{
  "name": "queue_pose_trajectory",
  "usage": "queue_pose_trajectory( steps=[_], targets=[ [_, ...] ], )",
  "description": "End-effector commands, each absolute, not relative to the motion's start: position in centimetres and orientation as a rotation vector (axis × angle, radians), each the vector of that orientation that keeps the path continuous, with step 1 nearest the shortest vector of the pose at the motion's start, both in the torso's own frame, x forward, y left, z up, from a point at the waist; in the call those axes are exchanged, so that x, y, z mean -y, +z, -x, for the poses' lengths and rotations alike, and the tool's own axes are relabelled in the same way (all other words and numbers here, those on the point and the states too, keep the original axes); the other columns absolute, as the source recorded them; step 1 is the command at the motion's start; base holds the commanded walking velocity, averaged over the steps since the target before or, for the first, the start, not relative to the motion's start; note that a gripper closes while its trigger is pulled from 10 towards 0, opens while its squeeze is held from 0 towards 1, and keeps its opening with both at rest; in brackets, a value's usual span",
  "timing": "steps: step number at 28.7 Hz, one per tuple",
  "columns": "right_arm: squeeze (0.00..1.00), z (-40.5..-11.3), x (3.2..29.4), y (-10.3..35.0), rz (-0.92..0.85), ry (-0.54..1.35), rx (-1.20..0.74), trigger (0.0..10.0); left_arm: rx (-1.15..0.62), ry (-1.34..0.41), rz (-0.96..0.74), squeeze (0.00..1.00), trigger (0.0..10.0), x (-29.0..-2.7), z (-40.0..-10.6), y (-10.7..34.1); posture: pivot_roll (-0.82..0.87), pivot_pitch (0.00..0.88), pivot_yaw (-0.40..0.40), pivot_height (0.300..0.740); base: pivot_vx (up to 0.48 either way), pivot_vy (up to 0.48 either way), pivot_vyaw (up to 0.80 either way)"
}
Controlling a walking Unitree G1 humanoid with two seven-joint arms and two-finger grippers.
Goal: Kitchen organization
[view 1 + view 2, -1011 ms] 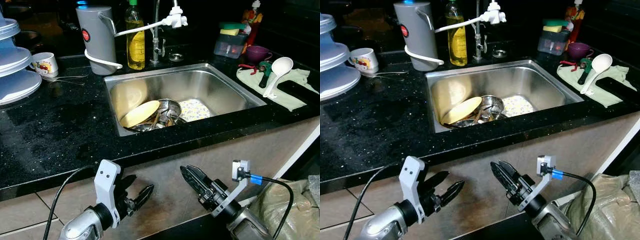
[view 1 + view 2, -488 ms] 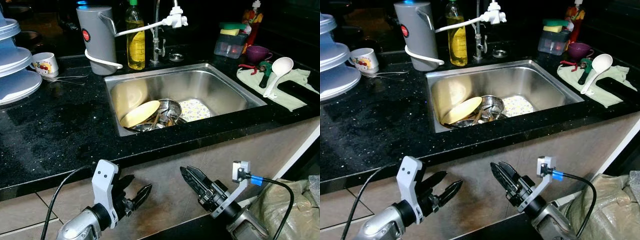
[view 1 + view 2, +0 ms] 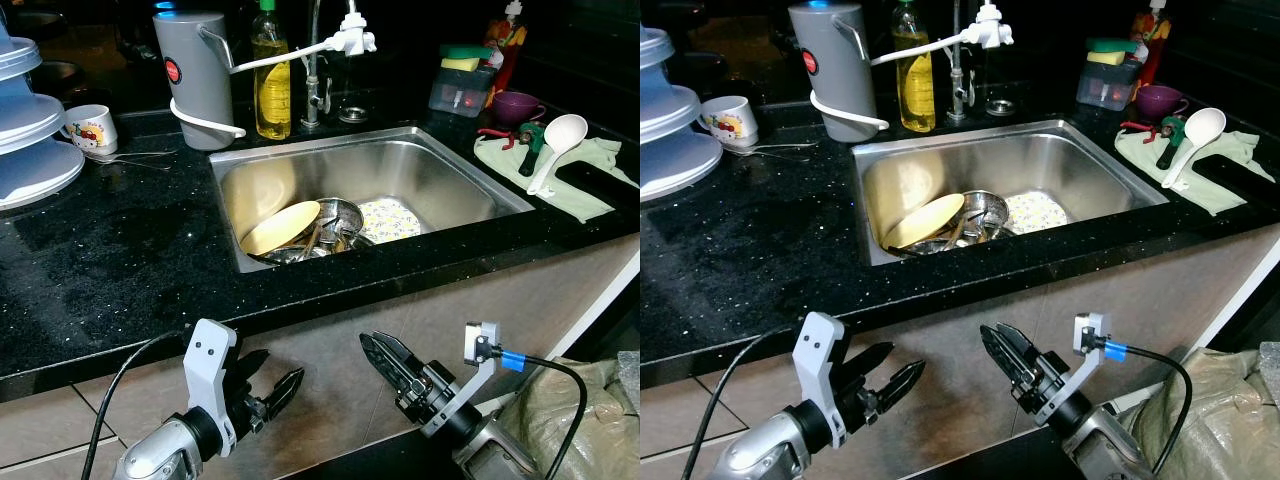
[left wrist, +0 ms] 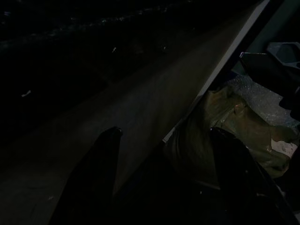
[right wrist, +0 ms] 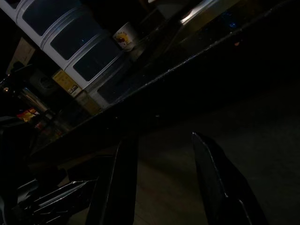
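Note:
A steel sink [image 3: 330, 140] set in the black counter [image 3: 120, 260] holds a tilted yellow plate [image 3: 280, 227], a steel bowl [image 3: 340, 215] and a patterned plate [image 3: 390, 218]. Both grippers hang below the counter's front edge, before the tan cabinet face. My left gripper [image 3: 280, 370] is open and holds nothing; its fingers [image 4: 93, 178] show dark in the left wrist view. My right gripper [image 3: 373, 342] points up toward the counter edge. Its fingers [image 5: 117, 178] stand apart in the right wrist view with nothing between them.
A grey jug [image 3: 195, 75], a yellow soap bottle [image 3: 270, 85] and the tap stand behind the sink. At the left are a cup [image 3: 90, 128] and white stacked containers [image 3: 30, 130]. A white ladle [image 3: 555, 140] lies on a green cloth [image 3: 590, 190]. A plastic bag [image 3: 580, 400] lies low right.
My left gripper has barely moved. The right gripper and the things in the sink have not moved.

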State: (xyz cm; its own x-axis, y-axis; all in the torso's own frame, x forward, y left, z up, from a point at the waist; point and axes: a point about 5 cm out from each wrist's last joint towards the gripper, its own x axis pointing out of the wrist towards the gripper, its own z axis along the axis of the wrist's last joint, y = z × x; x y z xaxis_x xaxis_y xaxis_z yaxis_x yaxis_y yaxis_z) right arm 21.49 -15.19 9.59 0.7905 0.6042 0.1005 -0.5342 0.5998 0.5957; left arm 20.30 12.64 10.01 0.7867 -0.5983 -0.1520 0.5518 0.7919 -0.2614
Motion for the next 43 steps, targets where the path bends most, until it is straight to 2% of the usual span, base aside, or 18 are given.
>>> queue_pose_trajectory(
  steps=[1,32,36,39,43],
  targets=[
    [0.00,-21.4,15.0,9.8,-0.657,0.664,-0.113,10.0,-0.233,-0.626,0.207,0.00,10.0,-12.8,-20.2,10.2,-0.09,0.000,-0.004,0.740,0.000,0.000,0.00],
    [0.00,-21.6,15.1,9.9,-0.709,0.668,-0.117,10.0,-0.245,-0.627,0.216,0.00,10.0,-12.9,-20.5,10.1,-0.07,0.000,-0.009,0.740,0.000,0.000,0.00],
    [0.00,-21.7,15.0,9.9,-0.715,0.704,-0.133,10.0,-0.258,-0.663,0.226,0.00,10.0,-12.8,-20.5,10.0,-0.07,0.000,-0.009,0.740,0.000,0.000,0.00],
    [0.00,-21.7,14.9,10.4,-0.694,0.818,-0.137,10.0,-0.255,-0.766,0.201,0.00,10.0,-12.3,-20.2,10.4,-0.06,0.000,-0.012,0.740,0.000,0.000,0.00],
    [0.00,-22.6,15.4,11.0,-0.737,0.805,-0.087,10.0,-0.210,-0.743,0.174,0.00,10.0,-12.2,-20.4,11.0,-0.05,0.000,-0.037,0.740,0.000,0.000,0.00]
  ],
)
